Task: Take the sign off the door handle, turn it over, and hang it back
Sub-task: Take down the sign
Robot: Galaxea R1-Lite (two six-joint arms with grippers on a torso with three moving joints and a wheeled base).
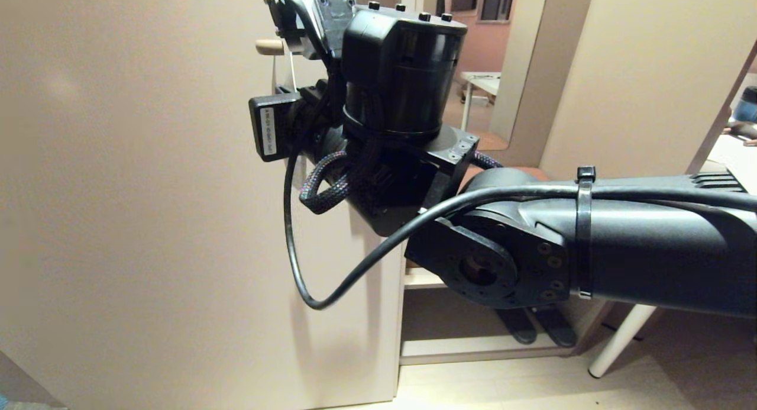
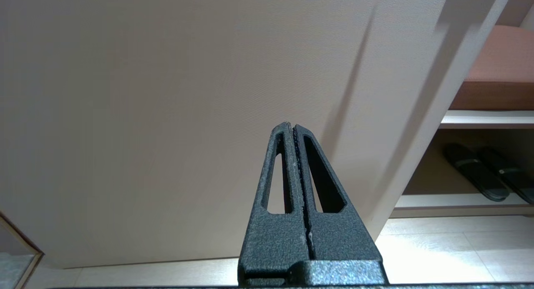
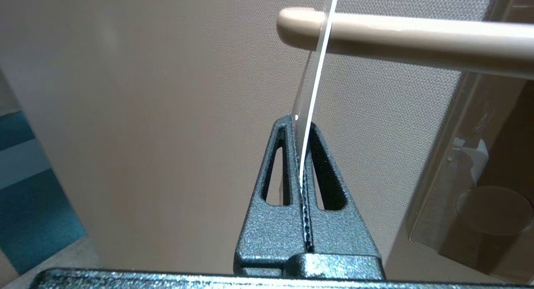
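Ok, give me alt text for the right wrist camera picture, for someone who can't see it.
The right tool is shut on the thin sign, seen edge-on as a white line that runs up across the door handle near its rounded end. The beige lever crosses the picture in front of a tan door, with a clear plastic holder off to one side.

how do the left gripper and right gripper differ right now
The right gripper has its jaws shut on the sign, seen edge-on and hanging over the door handle; the left gripper has its jaws shut on nothing. The right gripper is raised at the door handle, while the left gripper sits lower, before the bare door. Both are black with slotted, tapered jaws.
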